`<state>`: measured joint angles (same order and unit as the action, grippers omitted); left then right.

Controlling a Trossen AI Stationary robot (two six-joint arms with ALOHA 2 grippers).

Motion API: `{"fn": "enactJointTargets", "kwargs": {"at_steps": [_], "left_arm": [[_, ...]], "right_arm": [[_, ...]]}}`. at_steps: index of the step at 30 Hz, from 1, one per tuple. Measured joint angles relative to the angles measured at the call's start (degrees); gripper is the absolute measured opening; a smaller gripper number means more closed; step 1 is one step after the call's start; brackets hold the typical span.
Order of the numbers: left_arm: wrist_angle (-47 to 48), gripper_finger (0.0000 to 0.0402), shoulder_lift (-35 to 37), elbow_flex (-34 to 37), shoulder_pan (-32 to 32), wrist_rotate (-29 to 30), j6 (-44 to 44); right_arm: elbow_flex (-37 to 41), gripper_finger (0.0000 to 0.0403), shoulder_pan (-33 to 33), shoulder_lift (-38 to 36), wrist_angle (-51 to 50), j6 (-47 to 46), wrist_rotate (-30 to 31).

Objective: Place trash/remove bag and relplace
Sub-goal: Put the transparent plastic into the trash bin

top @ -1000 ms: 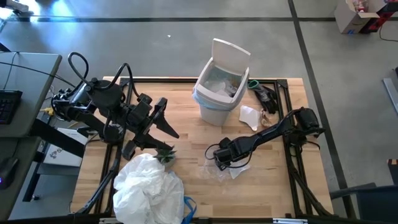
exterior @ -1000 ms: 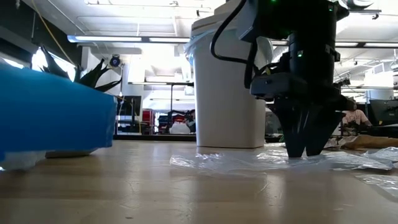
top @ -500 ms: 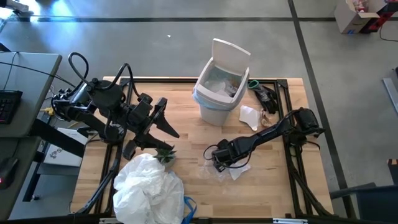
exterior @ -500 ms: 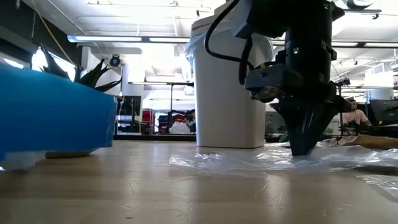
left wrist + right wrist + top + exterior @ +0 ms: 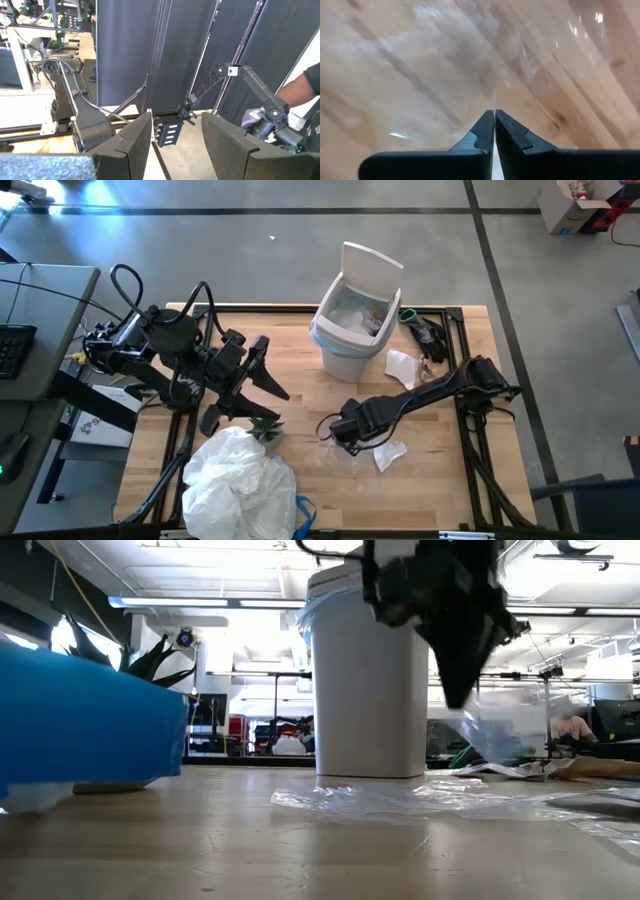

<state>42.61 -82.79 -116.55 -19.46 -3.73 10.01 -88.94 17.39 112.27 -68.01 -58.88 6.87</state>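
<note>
Centrally, right hand [image 5: 337, 430]: fingers pressed together on a clear plastic wrapper [image 5: 497, 730], lifted just off the worktop [image 5: 300, 390], lower centre of the high view.
Wrapper handling: likely very light, limp and slippery; a pinch on a gathered fold should hold better than a flat edge.
Remaining trash: white paper scrap [image 5: 389, 453] just right of the hand; another scrap [image 5: 402, 365] beside the bin.
White bin [image 5: 350, 330]: upper centre, lid raised, lined with the bag [image 5: 330, 335]; pale scraps inside.
Left hand [image 5: 262, 380]: parted, empty, centre left, waiting.
White bag heap [image 5: 238, 480]: lower left.
</note>
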Motion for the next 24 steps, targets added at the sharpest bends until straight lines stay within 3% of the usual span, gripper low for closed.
{"fn": "enactJointTargets", "kwargs": {"at_steps": [10, 21, 24], "left_arm": [[1.3, 0.0156, -0.6, 0.0, 0.0, 0.0, -0.1], [1.3, 0.0156, -0.6, 0.0, 0.0, 0.2, -0.8], [1.2, 0.0156, -0.6, 0.0, 0.0, 0.2, -0.8]], "right_arm": [[-14.9, 0.0000, -1.3, -0.1, -7.2, 5.0, 2.6], [-45.7, 0.0000, -5.7, -0.2, -17.4, 12.3, 16.3], [-42.7, 0.0000, -7.7, -5.5, -11.3, 14.4, 18.9]]}}
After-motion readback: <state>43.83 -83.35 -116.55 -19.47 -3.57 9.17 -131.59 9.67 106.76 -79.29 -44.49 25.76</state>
